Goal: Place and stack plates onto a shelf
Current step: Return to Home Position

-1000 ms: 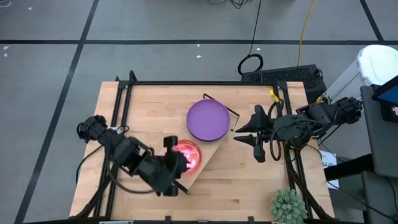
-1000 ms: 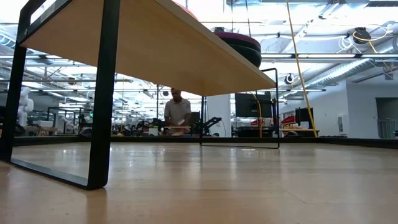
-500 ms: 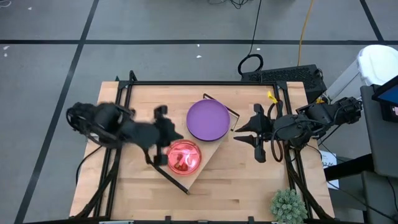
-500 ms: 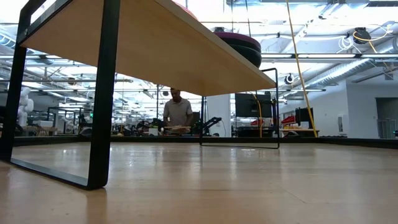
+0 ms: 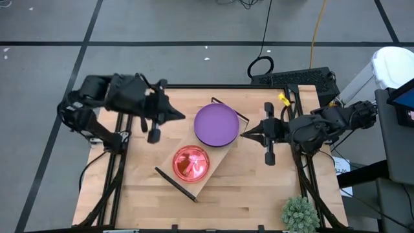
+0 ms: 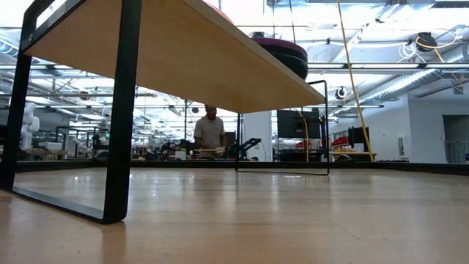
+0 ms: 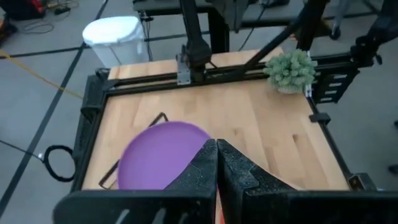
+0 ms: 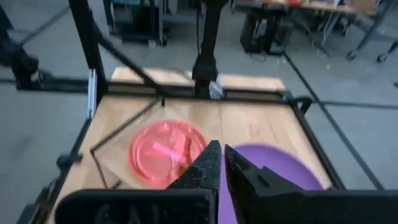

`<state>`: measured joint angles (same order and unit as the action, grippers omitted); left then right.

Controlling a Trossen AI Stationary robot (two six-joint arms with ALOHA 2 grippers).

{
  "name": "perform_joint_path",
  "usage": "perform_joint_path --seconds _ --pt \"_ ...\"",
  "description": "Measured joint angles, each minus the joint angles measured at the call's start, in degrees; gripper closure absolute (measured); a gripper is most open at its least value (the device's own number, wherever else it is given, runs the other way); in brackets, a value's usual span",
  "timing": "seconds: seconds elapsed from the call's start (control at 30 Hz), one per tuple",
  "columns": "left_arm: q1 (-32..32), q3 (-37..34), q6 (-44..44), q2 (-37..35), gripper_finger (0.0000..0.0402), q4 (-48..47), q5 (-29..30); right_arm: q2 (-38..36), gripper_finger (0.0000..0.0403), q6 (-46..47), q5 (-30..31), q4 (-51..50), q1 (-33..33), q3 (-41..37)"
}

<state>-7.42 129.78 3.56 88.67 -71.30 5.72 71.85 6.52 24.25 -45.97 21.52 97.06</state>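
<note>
The shelf [image 5: 213, 162] is a light-wood board with black frame ends that stands slantwise on the table. A purple plate [image 5: 217, 124] rests on its far end and a translucent pink plate [image 5: 191, 163] on its near end. In the low view the purple plate [image 6: 282, 45] lies on top of a dark plate [image 6: 293, 62]. My left gripper [image 5: 180, 117] hangs shut above the table, left of the purple plate. My right gripper [image 5: 243, 134] hangs shut just right of that plate. Both wrist views show empty shut fingers: left [image 7: 216, 163], right [image 8: 217, 167].
A spiky green plant [image 5: 299, 213] stands at the near right corner. Black frame rails [image 5: 123, 129] run along the table's sides. A black device [image 5: 297, 79] sits behind the far right edge. A person [image 6: 210, 132] stands far off in the room.
My left gripper has drawn away from the pink plate, rising and swinging toward the table's far left, and has shut. My right gripper has stayed in place, rolled a little and shut. Both plates rest on the shelf as before.
</note>
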Motion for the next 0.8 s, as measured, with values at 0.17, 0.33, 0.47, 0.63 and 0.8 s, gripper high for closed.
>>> perform_joint_path --seconds 0.17,0.33,0.47,0.63,0.8 --pt "3.38 0.0 0.71 -2.55 0.04 -0.12 -4.11 -0.43 0.0401 -2.94 0.02 5.26 -0.29 0.0" --pt "5.0 -0.76 1.53 -5.05 0.0401 -1.62 -4.38 -0.56 0.0402 -6.89 -0.02 7.07 -0.31 0.0" --pt "6.14 -5.37 1.73 -8.75 0.0401 -2.05 -4.32 -0.57 0.0402 -7.67 1.67 7.63 -0.33 0.0" --pt "6.67 -15.04 -0.67 -15.02 0.0401 2.64 -4.2 -0.57 0.0402 -7.67 2.78 8.06 -0.33 0.0" --pt "5.18 -28.21 -4.16 -22.76 0.0401 10.62 -4.17 -0.57 0.0403 -6.97 2.78 7.99 -0.33 0.0"
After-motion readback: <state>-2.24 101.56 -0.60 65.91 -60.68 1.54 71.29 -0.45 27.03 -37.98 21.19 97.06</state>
